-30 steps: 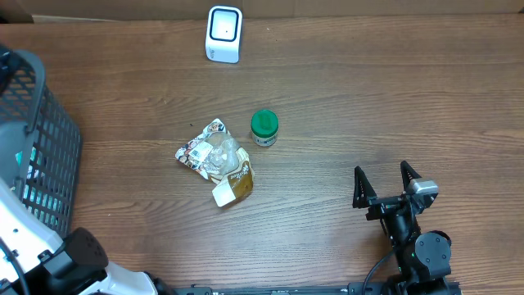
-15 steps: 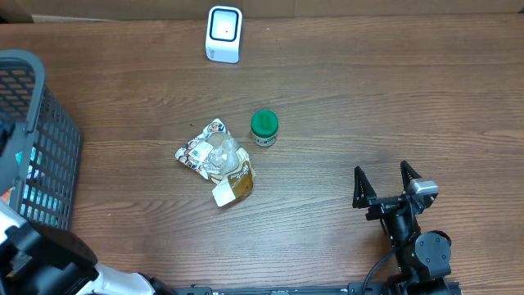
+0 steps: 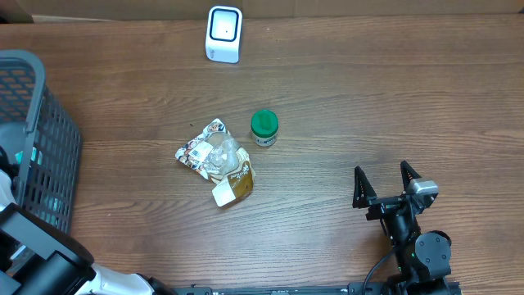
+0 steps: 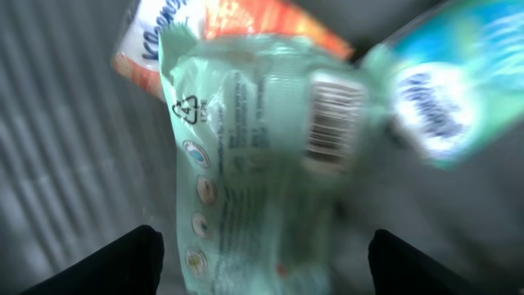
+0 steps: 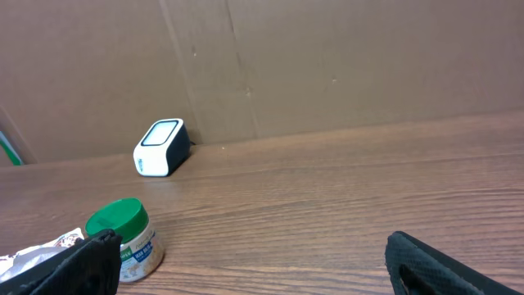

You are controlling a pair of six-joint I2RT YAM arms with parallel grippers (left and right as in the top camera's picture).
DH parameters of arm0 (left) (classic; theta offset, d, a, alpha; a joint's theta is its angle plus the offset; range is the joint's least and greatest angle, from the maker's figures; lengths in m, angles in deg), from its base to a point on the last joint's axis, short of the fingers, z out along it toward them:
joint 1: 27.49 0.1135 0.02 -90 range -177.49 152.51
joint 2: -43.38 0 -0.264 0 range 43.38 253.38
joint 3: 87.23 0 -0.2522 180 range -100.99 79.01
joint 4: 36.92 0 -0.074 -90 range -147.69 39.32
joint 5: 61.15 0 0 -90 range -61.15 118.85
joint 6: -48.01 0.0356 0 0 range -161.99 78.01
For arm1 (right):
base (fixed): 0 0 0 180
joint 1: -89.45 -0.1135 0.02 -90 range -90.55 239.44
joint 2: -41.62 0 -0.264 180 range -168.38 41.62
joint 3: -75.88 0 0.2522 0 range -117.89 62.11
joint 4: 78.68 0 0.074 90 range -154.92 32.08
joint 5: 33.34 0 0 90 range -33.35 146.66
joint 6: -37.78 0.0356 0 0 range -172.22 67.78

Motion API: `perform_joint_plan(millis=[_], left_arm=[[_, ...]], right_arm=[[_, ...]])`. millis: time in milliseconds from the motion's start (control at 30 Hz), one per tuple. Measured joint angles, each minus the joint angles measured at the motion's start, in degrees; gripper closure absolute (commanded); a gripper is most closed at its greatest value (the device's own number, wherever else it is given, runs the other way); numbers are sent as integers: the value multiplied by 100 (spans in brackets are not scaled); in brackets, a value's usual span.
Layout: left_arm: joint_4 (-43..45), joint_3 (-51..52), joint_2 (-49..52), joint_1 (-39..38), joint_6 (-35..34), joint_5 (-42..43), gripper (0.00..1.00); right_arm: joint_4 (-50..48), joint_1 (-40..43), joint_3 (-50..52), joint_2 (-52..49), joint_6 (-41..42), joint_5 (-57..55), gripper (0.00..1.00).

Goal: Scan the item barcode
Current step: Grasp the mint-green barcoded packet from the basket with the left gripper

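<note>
Left fingers (image 4: 123,264) wide — green packet (image 4: 254,164) between

Overhead, you look straight down on the table (image 3: 368,98); right wrist looks low across it, sharing the scanner (image 3: 223,34); left wrist sits close over a packet (image 4: 254,147).
</note>
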Motion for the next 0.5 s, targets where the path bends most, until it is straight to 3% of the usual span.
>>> perform_joint_plan(millis=[167,300,500], left_arm=[[376,511,0,0,61,-195,30],[435,584,2,2,127,-267,59],[476,560,-7,2,166,-297,94]], right_arm=[[0,0,0,0,0,0,0],[0,0,0,0,0,0,0],[0,0,0,0,0,0,0]])
